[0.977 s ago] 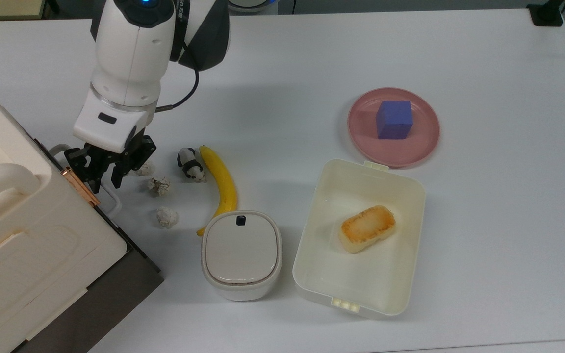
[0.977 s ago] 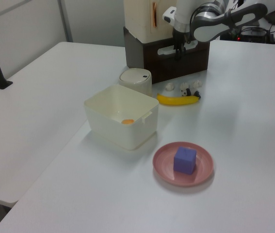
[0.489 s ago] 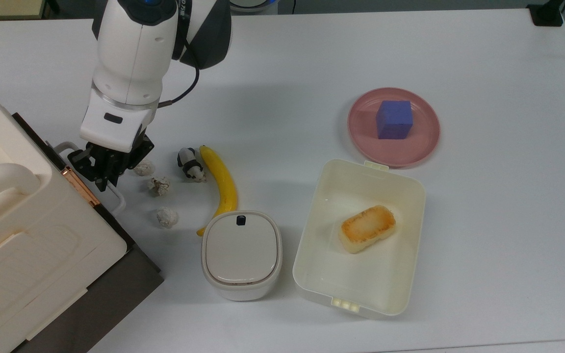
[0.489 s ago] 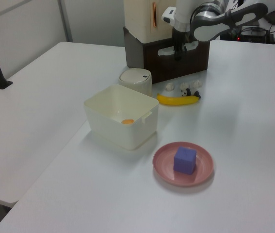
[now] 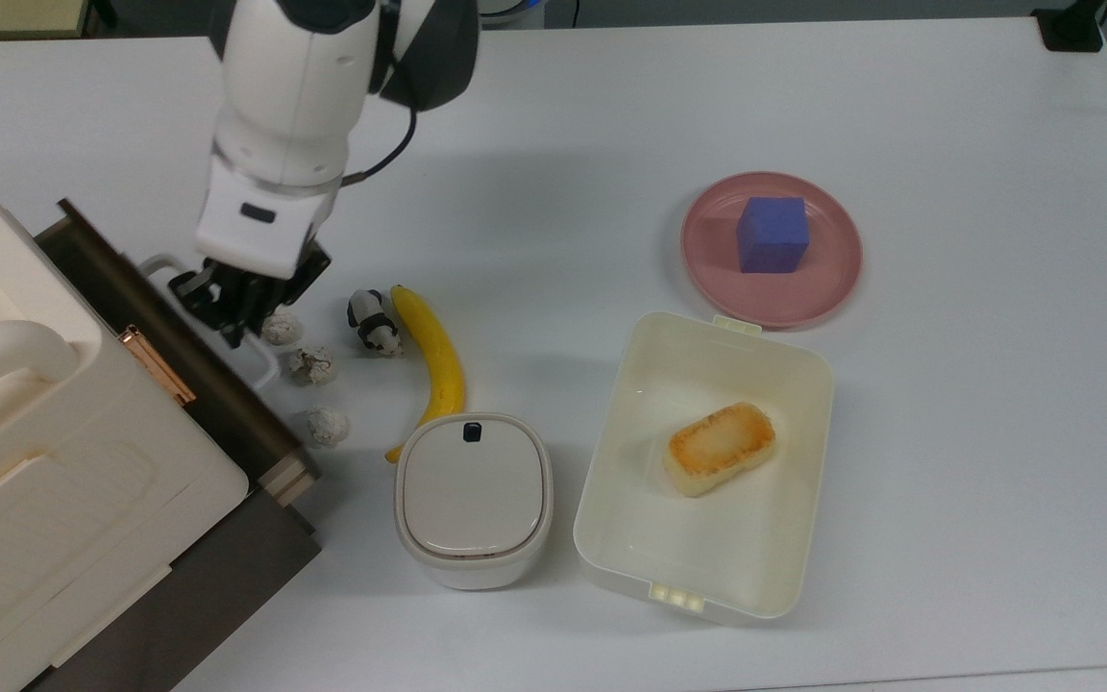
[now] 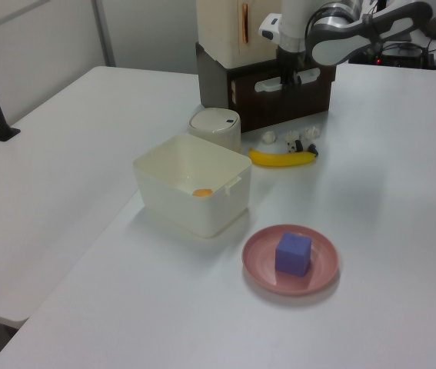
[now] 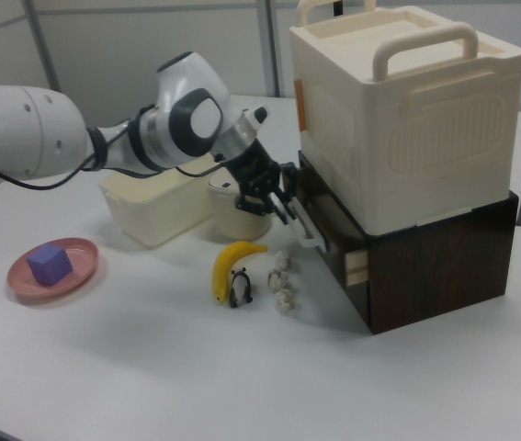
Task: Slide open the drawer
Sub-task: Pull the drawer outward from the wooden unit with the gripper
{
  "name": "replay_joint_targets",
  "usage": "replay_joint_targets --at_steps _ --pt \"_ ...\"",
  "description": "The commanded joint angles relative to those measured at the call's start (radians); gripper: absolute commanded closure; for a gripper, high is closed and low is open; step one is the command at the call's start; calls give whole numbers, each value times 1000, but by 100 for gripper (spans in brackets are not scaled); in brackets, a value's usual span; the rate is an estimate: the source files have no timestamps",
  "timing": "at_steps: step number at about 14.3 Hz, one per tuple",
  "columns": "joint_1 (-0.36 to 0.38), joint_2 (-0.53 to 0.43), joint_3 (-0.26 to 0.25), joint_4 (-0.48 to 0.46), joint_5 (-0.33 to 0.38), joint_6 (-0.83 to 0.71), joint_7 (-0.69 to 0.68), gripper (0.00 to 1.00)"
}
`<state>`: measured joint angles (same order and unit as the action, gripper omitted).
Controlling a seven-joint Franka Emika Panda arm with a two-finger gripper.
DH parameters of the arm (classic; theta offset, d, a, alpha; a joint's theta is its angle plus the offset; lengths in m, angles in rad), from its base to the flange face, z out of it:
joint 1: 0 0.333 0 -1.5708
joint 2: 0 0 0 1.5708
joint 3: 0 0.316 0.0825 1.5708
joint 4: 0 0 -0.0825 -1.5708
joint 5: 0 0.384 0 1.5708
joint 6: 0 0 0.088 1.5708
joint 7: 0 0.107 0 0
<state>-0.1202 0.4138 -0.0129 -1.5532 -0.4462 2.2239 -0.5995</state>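
The drawer [image 5: 174, 360] had just come partway out of the dark brown base under the cream cabinet [image 5: 44, 452], at the left edge of the top view. A strip of its dark interior & light-wood side edge [image 5: 286, 478] showed past the cabinet front, w/ the front panel running diagonally from upper left toward lower centre-left. The claw [image 5: 232, 306] was clenched on the white loop handle [image 5: 161, 266], fingers pinched round the bar in the top view; the right view showed the same grip at the handle [image 7: 304, 231], centre of frame. Judged from this, the pull was underway but not done: drawer was only partly out, so more travel away from the cabinet looked needed. Vs. a second ago: the panel then sat flush w/ the cabinet front & the claw was spread at the handle; half a sec ago it had closed on the bar, drawer barely cracked. Since then arm & handle had shifted toward the top view's right, nearer the three crumpled paper balls [image 5: 311, 365] on the counter [image 5: 947, 481]. Risk, as a guess: the panel could nudge those balls if pulled further. Banana [image 5: 433, 358], panda toy [image 5: 371, 322], lidded bin [image 5: 473, 495], lunchbox [image 5: 808, 500] & pink plate [image 5: 707, 259] hadn't moved.
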Motion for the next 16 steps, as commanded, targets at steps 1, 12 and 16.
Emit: replay_joint_targets --at_steps 1,12,16 --pt "51 -99 -1 -84 58 -110 20 100" --pt "185 -191 1 -156 132 -311 32 93" --pt "185 -191 1 -148 187 -316 75 0"
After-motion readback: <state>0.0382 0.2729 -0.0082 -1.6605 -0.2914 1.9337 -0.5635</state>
